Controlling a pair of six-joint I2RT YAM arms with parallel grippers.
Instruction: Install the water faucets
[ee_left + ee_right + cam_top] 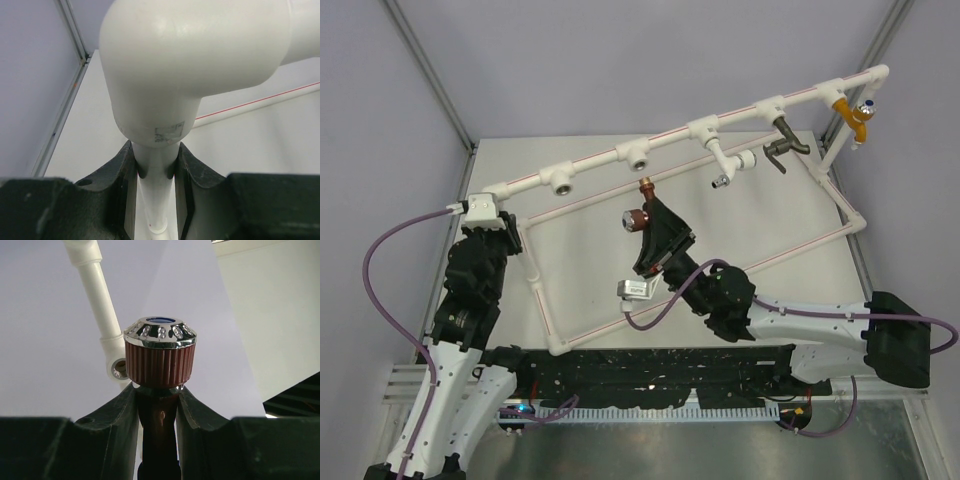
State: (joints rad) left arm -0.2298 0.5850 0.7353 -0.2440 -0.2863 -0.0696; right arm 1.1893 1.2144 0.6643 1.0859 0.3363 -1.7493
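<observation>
The right fingers (117,435) pinched the copper tap (159,365) by its stem above the desk (770,225), brass end pointing twelve o'clock toward an open tee (637,157). The left fingers (117,190) clamped the white pipe (155,170) under its corner elbow (165,65).

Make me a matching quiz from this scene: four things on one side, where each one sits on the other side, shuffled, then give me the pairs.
Column one:
1. copper-coloured tap
2. bronze-grey lever tap
3. orange tap
4. left gripper

Column two:
A. mounted at the far right end of the pipe rail
B. shut on a white pipe below an elbow
C. held by the right gripper, not on any outlet
D. mounted at the second outlet from the right

Pairs: 1-C, 2-D, 3-A, 4-B
</observation>
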